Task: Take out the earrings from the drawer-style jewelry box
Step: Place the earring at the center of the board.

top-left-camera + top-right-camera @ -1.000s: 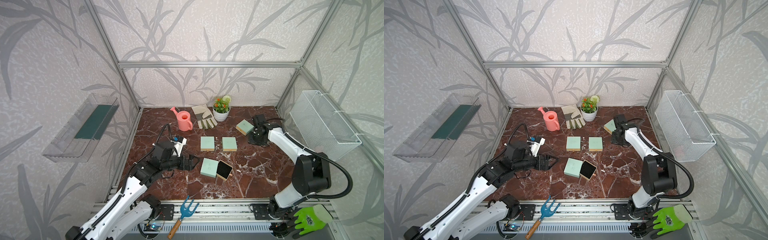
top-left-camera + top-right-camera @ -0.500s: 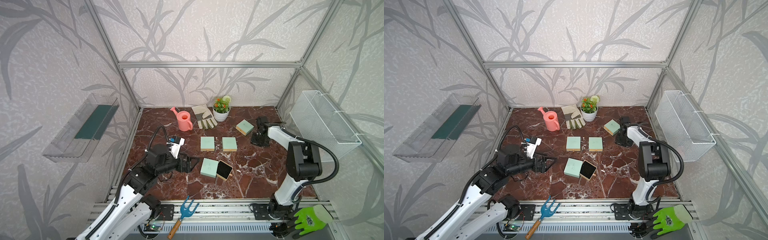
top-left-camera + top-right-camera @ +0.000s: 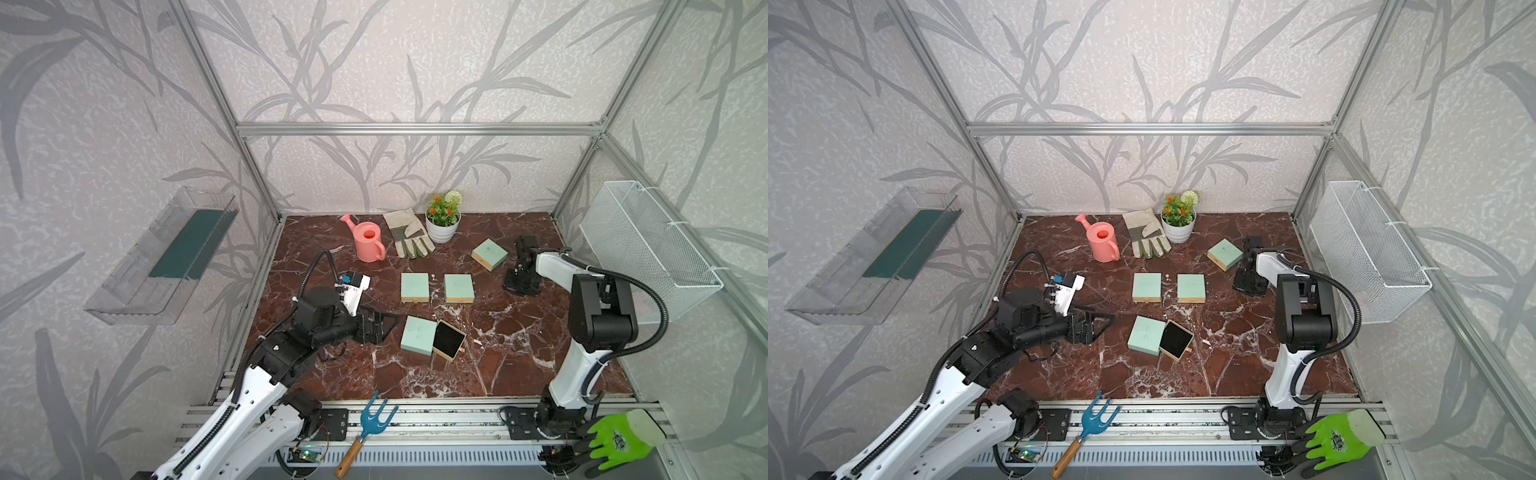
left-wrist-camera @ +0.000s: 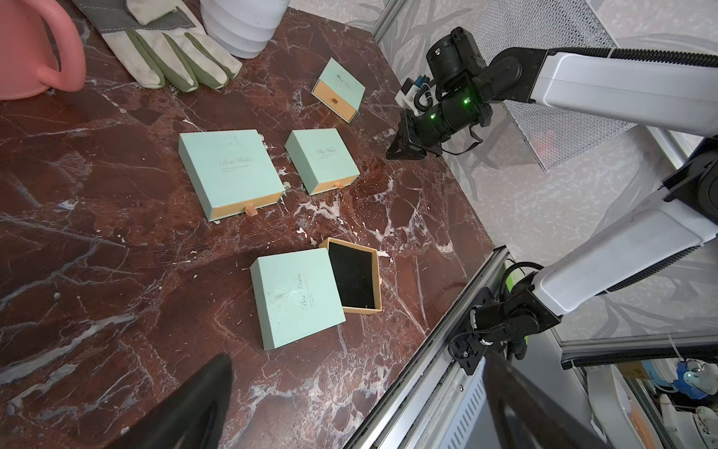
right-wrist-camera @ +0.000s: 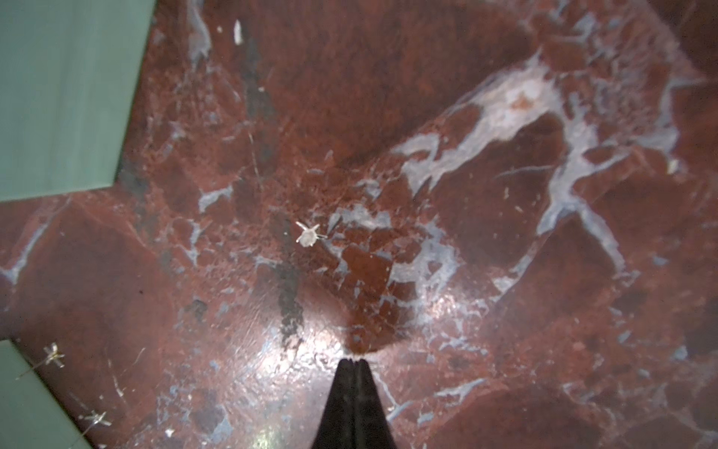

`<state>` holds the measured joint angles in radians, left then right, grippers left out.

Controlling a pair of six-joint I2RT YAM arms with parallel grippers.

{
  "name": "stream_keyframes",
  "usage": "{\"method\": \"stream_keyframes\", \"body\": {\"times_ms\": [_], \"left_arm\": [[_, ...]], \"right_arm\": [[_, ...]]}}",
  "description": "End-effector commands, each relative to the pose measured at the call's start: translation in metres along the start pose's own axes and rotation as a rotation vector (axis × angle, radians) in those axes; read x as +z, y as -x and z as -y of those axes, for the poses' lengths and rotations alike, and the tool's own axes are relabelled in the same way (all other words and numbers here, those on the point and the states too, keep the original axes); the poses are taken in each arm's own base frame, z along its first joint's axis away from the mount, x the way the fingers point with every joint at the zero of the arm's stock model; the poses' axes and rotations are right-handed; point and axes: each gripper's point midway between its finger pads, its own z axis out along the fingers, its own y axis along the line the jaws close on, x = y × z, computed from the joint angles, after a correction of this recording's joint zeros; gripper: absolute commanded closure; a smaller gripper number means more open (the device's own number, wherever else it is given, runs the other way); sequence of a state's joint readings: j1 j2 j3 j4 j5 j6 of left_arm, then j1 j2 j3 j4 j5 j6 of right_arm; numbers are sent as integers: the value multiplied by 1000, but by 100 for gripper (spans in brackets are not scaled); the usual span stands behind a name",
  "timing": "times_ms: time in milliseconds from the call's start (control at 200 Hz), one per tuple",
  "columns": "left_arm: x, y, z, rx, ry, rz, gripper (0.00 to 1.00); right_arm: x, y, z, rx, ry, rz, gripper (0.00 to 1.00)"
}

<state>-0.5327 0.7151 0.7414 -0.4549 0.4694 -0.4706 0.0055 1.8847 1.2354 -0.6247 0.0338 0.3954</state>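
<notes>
The drawer-style jewelry box [image 3: 417,334] lies near the table's middle, a mint sleeve with its tan drawer [image 3: 449,340] [image 4: 353,280] pulled out. Nothing shows on the drawer's black lining. In the right wrist view a tiny whitish earring [image 5: 308,236] lies on the marble, apart from my right gripper [image 5: 352,363]. Two more specks [image 5: 53,355] lie by a mint box corner. The right gripper [image 3: 515,286] [image 3: 1246,286] is shut, tips down at the marble. My left gripper [image 3: 388,324] [image 4: 357,408] hangs open and holds nothing, left of the open box.
Three closed mint boxes [image 3: 414,286] [image 3: 459,287] [image 3: 489,254] lie behind the open one. A pink watering can [image 3: 368,241], a work glove [image 3: 407,239] and a potted plant [image 3: 444,220] stand at the back. A wire basket [image 3: 648,245] hangs on the right wall.
The right arm's elbow has folded back while its shut gripper stayed by the far right box. The left gripper has hardly moved, still open.
</notes>
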Motion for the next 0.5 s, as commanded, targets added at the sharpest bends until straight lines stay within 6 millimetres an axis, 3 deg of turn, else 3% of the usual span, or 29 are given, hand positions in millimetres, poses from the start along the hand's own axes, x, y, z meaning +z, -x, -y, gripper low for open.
{"method": "stream_keyframes", "body": {"times_ms": [0,495], "left_arm": [[-1,3,0,25,0,15,1],[-1,3,-1,22,4,13,1]], "right_arm": [[-3,10,-6,3,29,16,100],[2,10,-7,-3,30,-6,100]]}}
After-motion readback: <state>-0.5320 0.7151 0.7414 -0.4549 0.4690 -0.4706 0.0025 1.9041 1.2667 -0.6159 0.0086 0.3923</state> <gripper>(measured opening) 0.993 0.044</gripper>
